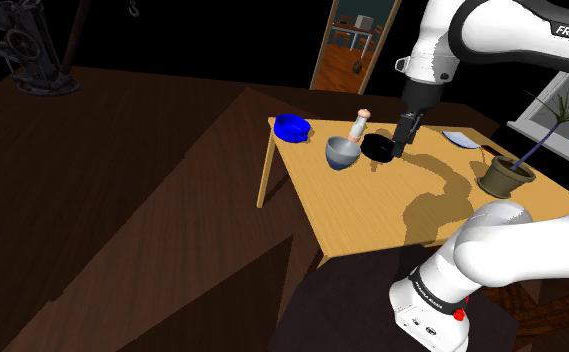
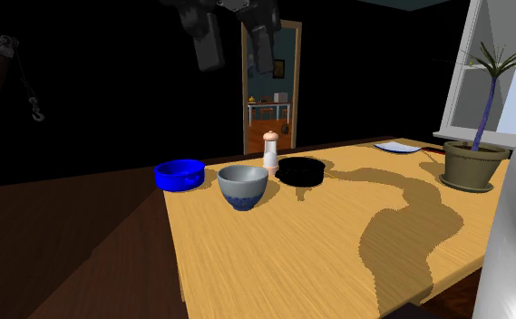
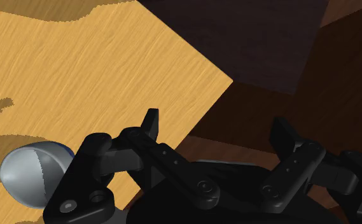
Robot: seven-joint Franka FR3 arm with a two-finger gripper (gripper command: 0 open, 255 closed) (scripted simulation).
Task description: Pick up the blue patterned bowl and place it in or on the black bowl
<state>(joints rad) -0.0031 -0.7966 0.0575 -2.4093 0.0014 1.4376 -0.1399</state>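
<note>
Approach step: the all-black gripper (image 2: pixel 238 63) hangs high, jaws wide apart and empty. The grey, blue-patterned bowl (image 2: pixel 243 186) stands on the wooden table (image 2: pixel 292 258), just left of the shallow black bowl (image 2: pixel 300 170) in the second exterior view. The next move is probably a descent onto its rim.

On worktop (image 2: pixel 292 249): 3 bowls (blue bowl (image 2: pixel 179 173), grey patterned bowl (image 2: pixel 242 187), black bowl (image 2: pixel 299 170)), 1 pale grinder (image 2: pixel 270 152), 1 potted plant (image 2: pixel 472 164), 1 flat pale item (image 2: pixel 397 146)
</note>
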